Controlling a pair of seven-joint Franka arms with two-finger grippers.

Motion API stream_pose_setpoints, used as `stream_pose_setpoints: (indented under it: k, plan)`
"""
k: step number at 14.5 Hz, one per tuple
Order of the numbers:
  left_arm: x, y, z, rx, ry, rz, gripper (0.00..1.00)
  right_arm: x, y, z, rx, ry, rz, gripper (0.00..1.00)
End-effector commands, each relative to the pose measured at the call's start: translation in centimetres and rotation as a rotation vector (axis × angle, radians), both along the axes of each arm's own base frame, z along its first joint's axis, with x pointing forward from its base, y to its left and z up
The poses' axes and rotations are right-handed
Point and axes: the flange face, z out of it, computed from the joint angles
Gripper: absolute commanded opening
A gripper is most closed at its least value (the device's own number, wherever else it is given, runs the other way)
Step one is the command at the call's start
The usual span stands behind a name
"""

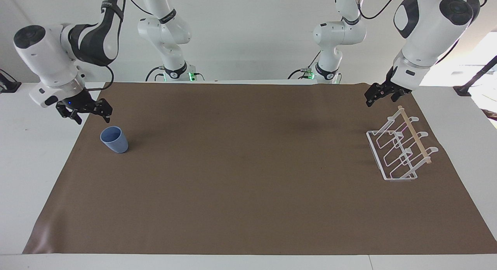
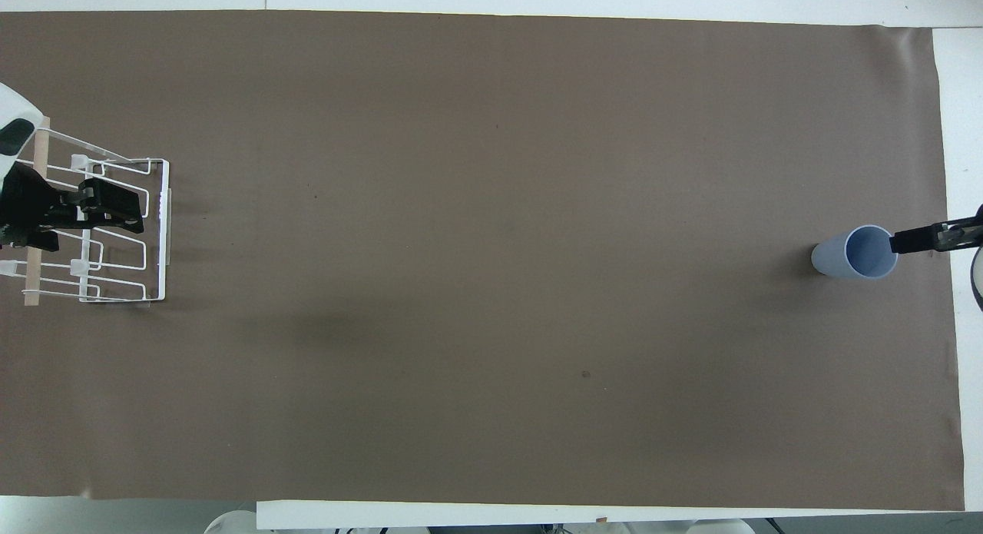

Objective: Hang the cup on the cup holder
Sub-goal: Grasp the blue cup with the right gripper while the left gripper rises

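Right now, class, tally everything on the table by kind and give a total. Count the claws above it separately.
Cups: 1, the cup, upright on the mat.
Racks: 1, the rack, no cup on it.
Mats: 1, the mat.
Total on the table: 3.
Claws: 2, right claw by the cup, left claw over the mat by the rack.

White rounded arms (image 1: pixel 427 25) with dark joint caps, black cables, black end effectors (image 1: pixel 83 108).
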Motion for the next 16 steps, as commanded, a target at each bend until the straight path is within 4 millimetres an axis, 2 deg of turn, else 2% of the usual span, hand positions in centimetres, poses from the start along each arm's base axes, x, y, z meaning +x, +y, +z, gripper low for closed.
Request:
stream_pose_setpoints:
  k: [1, 2, 3, 4, 6, 8, 10, 11, 12, 13, 14, 15, 16]
  plan:
    - [-2.5, -0.6, -2.0, -0.055, -0.009, 0.109, 1.00, -0.8, -0.7, -1.9, 0.008, 0.026, 0.008, 1.00]
    - [-3.0, -1.6, -2.2, -0.056, 0.004, 0.142, 1.00, -1.1, -1.0, -2.9, 0.011, 0.036, -0.002, 1.00]
    - [-3.7, -4.0, -1.9, -0.047, 0.027, 0.142, 1.00, -0.9, -1.2, -3.9, 0.010, 0.035, -0.001, 1.00]
    - [-3.8, -4.9, -1.7, -0.045, 0.031, 0.146, 1.00, -0.4, -1.3, -5.0, 0.006, 0.028, 0.002, 1.00]
    - [-3.1, -5.3, -0.6, -0.050, 0.020, 0.149, 1.00, 0.3, -1.6, -6.4, -0.001, 0.008, -0.002, 0.99]
    - [-3.3, -5.4, -1.0, -0.066, 0.023, 0.165, 1.00, 0.5, -1.5, -6.5, 0.002, 0.000, -0.003, 0.96]
    - [-3.6, -5.4, -1.7, -0.155, 0.056, 0.207, 1.00, 0.5, -1.5, -6.7, 0.003, 0.001, -0.003, 0.88]
    - [-3.5, -5.6, -1.9, -0.188, 0.060, 0.222, 1.00, 0.5, -1.5, -6.9, 0.004, 0.004, -0.005, 0.79]
    - [-3.5, -6.2, -1.9, -0.188, 0.057, 0.236, 1.00, 0.4, -1.5, -7.1, 0.005, 0.008, -0.003, 0.66]
    - [-3.3, -6.5, -1.8, -0.194, 0.052, 0.283, 1.00, 0.3, -1.4, -7.3, 0.007, 0.014, -0.002, 0.50]
    - [-3.3, -6.8, -1.7, -0.200, 0.057, 0.353, 1.00, 0.3, -1.3, -7.3, 0.010, 0.021, -0.001, 0.30]
    - [-3.4, -7.6, -1.6, -0.223, 0.068, 0.394, 1.00, 0.3, -1.2, -7.3, 0.010, 0.023, 0.002, 0.20]
    - [-4.1, -9.3, -1.6, -0.221, 0.082, 0.422, 1.00, 0.3, -1.0, -7.4, 0.012, 0.027, 0.006, 0.17]
